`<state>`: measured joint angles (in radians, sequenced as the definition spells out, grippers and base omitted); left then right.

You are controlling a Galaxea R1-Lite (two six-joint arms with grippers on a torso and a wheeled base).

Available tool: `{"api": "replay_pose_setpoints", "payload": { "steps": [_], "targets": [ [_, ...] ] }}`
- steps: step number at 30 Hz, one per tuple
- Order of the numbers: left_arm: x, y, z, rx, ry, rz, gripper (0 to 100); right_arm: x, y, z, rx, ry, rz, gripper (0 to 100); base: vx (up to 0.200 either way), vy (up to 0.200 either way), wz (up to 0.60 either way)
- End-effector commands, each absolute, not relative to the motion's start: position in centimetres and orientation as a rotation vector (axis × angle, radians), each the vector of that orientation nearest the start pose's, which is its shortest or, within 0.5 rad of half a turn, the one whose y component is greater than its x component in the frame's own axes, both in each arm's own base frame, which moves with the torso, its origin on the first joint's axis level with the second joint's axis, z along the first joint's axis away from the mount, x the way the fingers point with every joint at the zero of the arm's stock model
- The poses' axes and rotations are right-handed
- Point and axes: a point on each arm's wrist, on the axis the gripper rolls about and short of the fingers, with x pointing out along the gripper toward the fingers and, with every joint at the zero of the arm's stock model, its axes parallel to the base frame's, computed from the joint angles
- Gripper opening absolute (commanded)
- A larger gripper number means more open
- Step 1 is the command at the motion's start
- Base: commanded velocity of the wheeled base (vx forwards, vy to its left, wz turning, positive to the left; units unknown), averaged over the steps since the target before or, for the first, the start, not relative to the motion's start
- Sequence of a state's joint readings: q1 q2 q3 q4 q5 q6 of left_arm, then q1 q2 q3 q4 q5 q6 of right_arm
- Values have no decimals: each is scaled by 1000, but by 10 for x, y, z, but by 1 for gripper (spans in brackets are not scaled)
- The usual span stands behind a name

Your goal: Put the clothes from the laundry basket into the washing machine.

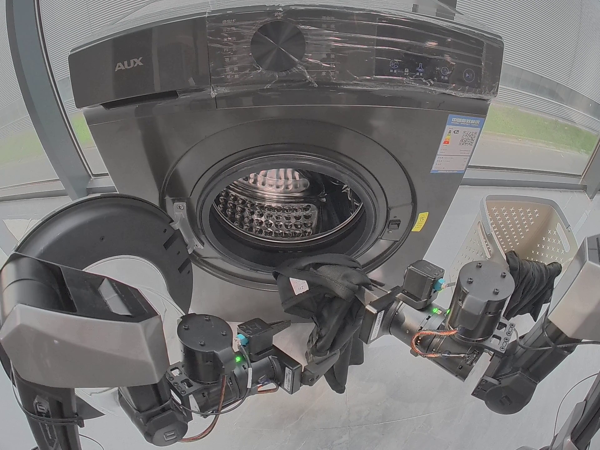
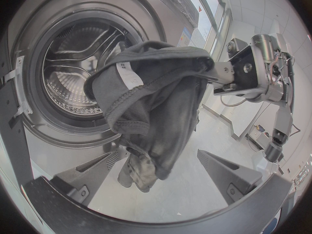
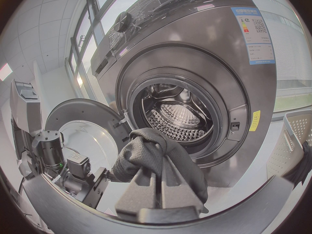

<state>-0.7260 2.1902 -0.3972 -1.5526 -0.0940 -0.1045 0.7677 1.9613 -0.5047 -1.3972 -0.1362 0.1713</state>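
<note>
A black garment [image 1: 325, 295] hangs just below the washing machine's [image 1: 287, 120] round opening, and my right gripper [image 1: 362, 298] is shut on its upper edge. In the right wrist view the shut fingers [image 3: 159, 179] pinch the dark cloth [image 3: 146, 150] in front of the bare steel drum [image 3: 178, 117]. My left gripper [image 1: 322, 367] sits open under the garment, whose lower end dangles in front of its spread fingers [image 2: 97, 169]. The laundry basket [image 1: 531, 226] stands at the right, with more black clothes [image 1: 531, 282] draped over its rim.
The machine's door [image 1: 106, 239] is swung wide open to the left, close to my left arm. Pale tiled floor lies below both grippers. Windows and a grey frame stand behind the machine.
</note>
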Motion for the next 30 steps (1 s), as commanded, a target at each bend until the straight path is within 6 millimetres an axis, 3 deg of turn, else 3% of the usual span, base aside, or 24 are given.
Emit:
{"api": "replay_pose_setpoints", "payload": {
  "steps": [1,9,10,23,24,30],
  "targets": [
    [242,-209,20,-15,287,-778,100,224,215,106,138,111,633,0,0,0,0],
    [254,-209,22,-23,255,-743,100,221,218,105,142,116,641,0,0,0,0],
    [254,-209,22,-23,253,-743,0,221,218,105,142,118,641,0,0,0,0],
    [254,-210,27,-27,236,-743,0,218,214,101,134,139,639,0,0,0,0],
    [251,-207,38,-37,210,-746,0,218,213,99,131,146,635,0,0,0,0],
    [241,-195,63,-57,160,-741,0,216,206,92,117,179,619,0,0,0,0]
  ]
}}
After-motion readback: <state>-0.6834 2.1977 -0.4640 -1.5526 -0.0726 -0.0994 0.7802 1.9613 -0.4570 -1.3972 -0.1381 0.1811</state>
